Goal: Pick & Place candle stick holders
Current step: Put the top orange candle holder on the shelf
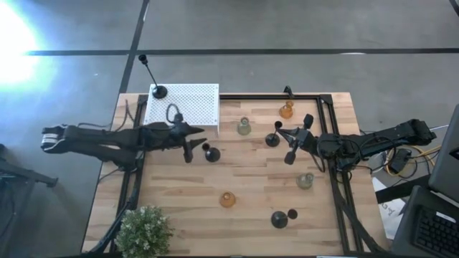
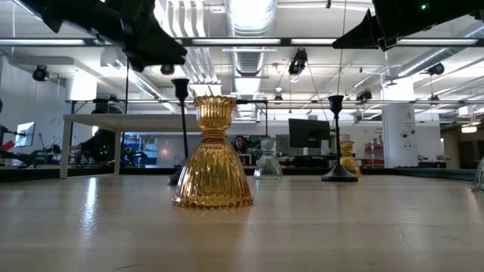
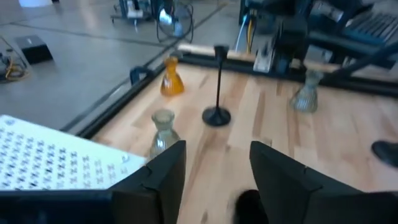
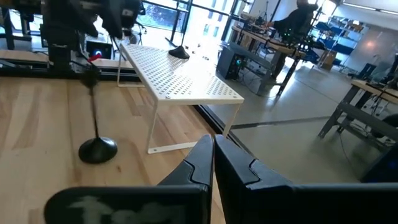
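Candle stick holders stand upright on their bases across the wooden table point(image 1: 237, 236): black ones point(image 1: 211, 153) point(image 1: 272, 139) point(image 1: 280, 219), amber ones point(image 1: 287, 110) point(image 1: 227, 200) and pale green ones point(image 1: 244, 127) point(image 1: 305, 180). Another black one point(image 1: 159, 92) stands on the white perforated box point(image 1: 188, 104). My left gripper point(image 3: 214, 174) hangs open in front of the box, above the nearest black holder, whose dark top point(image 3: 249, 205) shows between the fingers. My right gripper point(image 4: 211, 163) is shut on nothing, hovering next to the black holder point(image 3: 216, 115) at the table's middle right.
A green potted plant point(image 1: 145, 231) stands at the near left corner. A black frame rail point(image 1: 331, 143) runs along the table's right and far sides. In the low view the near amber holder point(image 2: 213, 155) fills the foreground. Bare wood lies between the holders in the middle.
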`<state>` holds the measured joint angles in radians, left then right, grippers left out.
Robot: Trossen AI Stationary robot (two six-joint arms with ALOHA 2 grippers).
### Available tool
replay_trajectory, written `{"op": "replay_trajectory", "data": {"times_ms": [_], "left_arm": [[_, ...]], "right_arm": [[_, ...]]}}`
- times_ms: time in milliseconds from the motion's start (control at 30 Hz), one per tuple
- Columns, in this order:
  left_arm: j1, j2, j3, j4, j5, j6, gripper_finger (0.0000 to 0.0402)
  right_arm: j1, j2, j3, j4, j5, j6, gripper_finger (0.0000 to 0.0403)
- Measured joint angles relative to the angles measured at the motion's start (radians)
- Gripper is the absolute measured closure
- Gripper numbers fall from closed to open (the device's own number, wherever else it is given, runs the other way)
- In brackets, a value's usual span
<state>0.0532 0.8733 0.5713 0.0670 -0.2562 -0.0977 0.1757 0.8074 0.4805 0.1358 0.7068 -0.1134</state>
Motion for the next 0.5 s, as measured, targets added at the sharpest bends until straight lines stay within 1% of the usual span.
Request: {"op": "replay_trajectory", "data": {"times_ms": [133, 233, 367, 500], "left_arm": [[0.000, -0.045, 0.000, -0.025, 0.003, 0.002, 0.0204], [0.000, -0.077, -0.001, -0.045, 0.002, 0.033, 0.0202], [0.000, -0.117, -0.001, -0.049, -0.068, 0.074, 0.0202], [0.000, -0.144, -0.001, -0.030, -0.150, 0.105, 0.0202]], "right_arm": [[0.000, 0.000, 0.000, 0.004, 0.001, -0.001, 0.0394], [0.000, 0.000, 0.000, 0.003, 0.001, -0.005, 0.0394], [0.000, 0.000, 0.002, 0.012, 0.001, -0.042, 0.0394], [0.000, 0.013, 0.002, 0.037, 0.003, -0.022, 0.0394]]}}
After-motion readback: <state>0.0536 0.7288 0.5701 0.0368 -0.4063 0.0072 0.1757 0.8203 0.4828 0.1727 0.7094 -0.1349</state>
